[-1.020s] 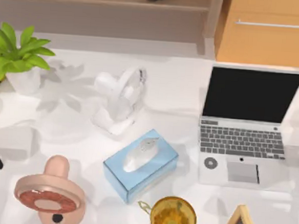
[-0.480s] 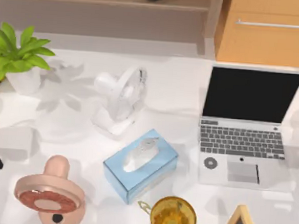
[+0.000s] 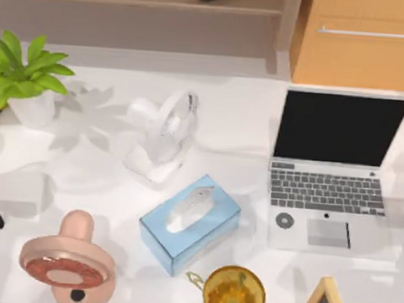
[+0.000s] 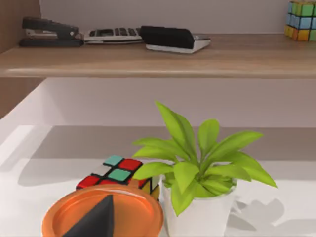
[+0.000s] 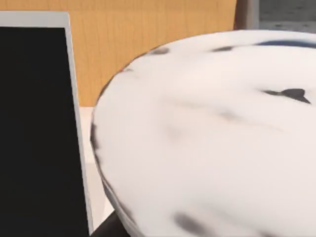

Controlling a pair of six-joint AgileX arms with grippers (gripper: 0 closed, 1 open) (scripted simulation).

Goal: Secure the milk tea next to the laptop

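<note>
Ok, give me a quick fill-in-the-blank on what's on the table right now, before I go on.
1. The laptop stands open at the table's ___ side.
2. The tissue box is pale ___.
3. The white fan stands between the laptop and the potted ___.
4. In the left wrist view a ___ cube sits beside the white pot.

Missing words: right; blue; plant; puzzle

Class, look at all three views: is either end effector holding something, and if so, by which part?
It cannot be told. A white rounded object looms close in the right wrist view beside the laptop, but only a dark fingertip appears at its edge, so no hold is confirmed.
</note>
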